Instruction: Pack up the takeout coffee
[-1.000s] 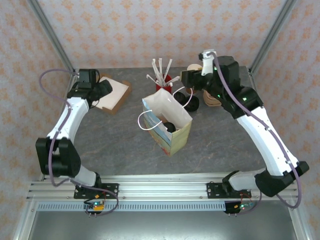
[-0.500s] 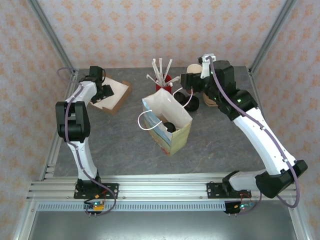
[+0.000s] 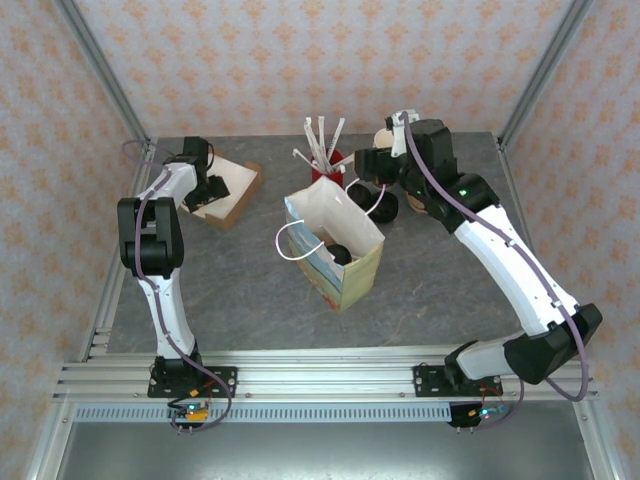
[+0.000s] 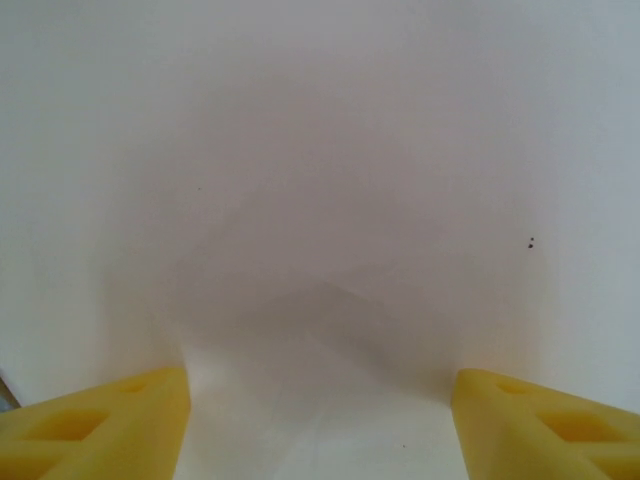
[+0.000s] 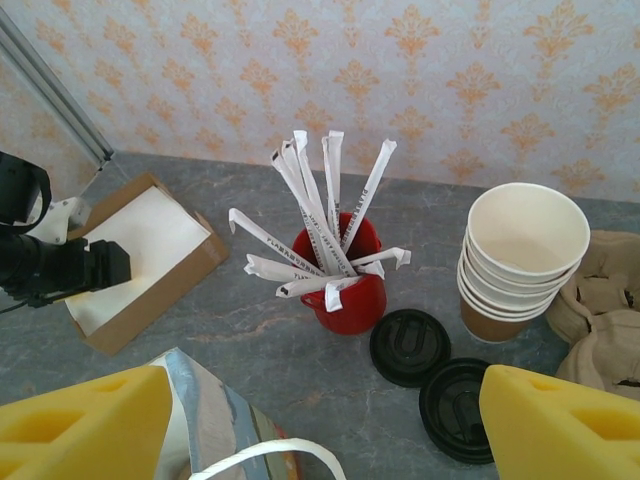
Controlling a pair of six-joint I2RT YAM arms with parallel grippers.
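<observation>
A grey stone-look table (image 3: 450, 290) sits inside walls papered in an orange pattern. The takeout coffee (image 3: 341, 253) is down in the open paper bag (image 3: 352, 280) at the middle of the table, with just its round black lid to be seen in the bag's mouth. Packing the cup itself looks done, so the step in hand seems to be adding extras.

Behind the bag stand a red cup of straws (image 5: 345, 270), a stack of lidless cups (image 5: 520, 260) and two loose black lids (image 5: 410, 347). The right gripper (image 5: 325, 400) hangs above the bag's far edge facing them, fingers spread and empty.

At the far left, the left gripper (image 4: 320, 420) is low over the white sheet (image 4: 320, 200) in the cardboard tray (image 5: 165, 300), fingers wide apart and nothing pinched. The next move probably calls for lowering onto the sheet and closing on its top layer alone, then carrying it over to the bag's mouth.
</observation>
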